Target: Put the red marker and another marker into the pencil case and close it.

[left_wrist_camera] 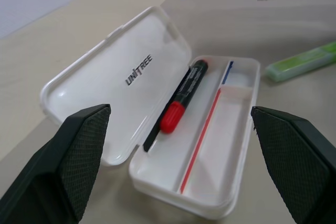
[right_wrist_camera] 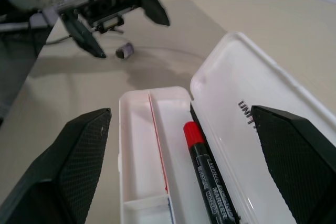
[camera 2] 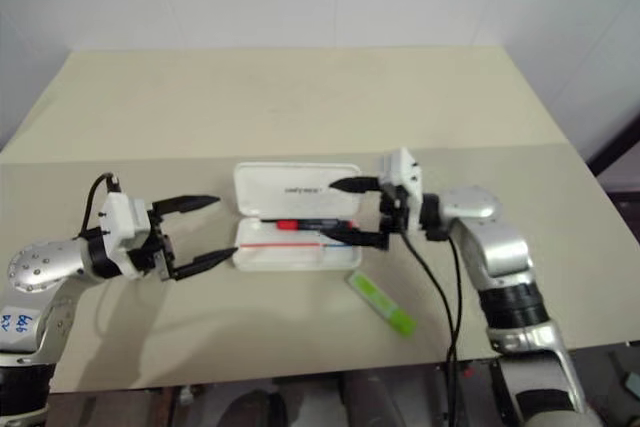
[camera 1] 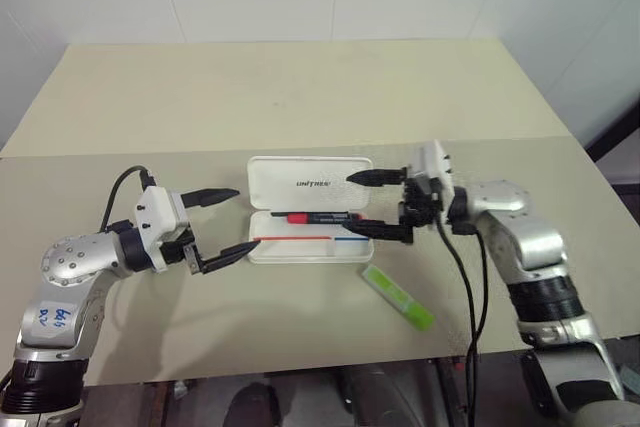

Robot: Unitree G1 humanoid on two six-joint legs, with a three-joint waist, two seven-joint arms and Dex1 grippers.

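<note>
Where white wall rises, beige table [camera 1: 300, 97] ends.

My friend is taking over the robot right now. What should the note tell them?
Left gripper: open, holding nothing, beside the case's left end.
Right gripper: open, holding nothing, at the case's right end.
Pencil case: lid open on the table.
Red marker: lying in the case. Done.
Green highlighter: on the table in front of the case's right end.
Left: put the highlighter in, close the lid.
</note>
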